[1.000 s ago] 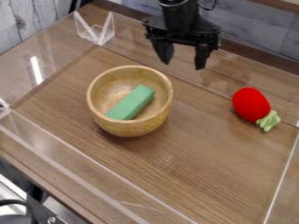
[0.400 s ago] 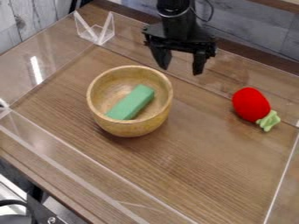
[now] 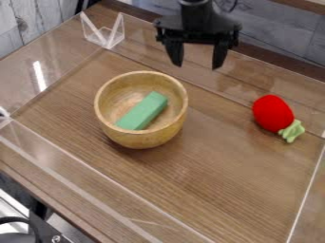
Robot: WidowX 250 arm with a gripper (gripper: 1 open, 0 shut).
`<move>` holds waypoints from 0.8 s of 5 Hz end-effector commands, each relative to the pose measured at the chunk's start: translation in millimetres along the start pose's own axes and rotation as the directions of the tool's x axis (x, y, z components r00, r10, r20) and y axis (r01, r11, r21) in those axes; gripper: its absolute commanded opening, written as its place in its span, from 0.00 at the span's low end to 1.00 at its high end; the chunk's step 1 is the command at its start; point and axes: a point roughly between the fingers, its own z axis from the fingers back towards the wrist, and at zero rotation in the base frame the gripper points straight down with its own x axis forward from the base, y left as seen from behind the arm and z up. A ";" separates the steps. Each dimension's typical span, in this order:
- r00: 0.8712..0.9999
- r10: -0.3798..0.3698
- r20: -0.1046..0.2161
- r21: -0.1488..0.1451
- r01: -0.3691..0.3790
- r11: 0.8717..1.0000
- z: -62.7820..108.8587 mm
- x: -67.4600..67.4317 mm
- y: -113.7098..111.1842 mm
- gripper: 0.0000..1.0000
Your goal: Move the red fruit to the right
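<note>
The red fruit (image 3: pixel 273 112) lies on the wooden table at the right, its pale green leafy tip (image 3: pixel 294 132) pointing toward the right edge. My gripper (image 3: pixel 197 57) hangs at the back centre, above the table, well to the left of and behind the fruit. Its black fingers are spread apart with nothing between them, so it is open.
A wooden bowl (image 3: pixel 174 125) stands left of centre with a green rectangular block (image 3: pixel 143 110) lying in it. Clear acrylic walls (image 3: pixel 102 32) ring the table top, and bare wood (image 3: pixel 216 180) stretches across the front.
The gripper has drifted a little to the left and back, away from the fruit, staying open. The fruit, the bowl and the block have not moved.
</note>
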 end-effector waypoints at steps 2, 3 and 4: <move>0.998 0.064 0.029 -0.015 -0.064 0.998 31.2 8.3 -12.0 0.00; 0.997 0.076 0.027 -0.008 -0.076 0.997 39.1 3.9 -14.7 1.00; 0.994 0.103 0.034 0.001 -0.104 0.995 37.3 2.3 -10.5 1.00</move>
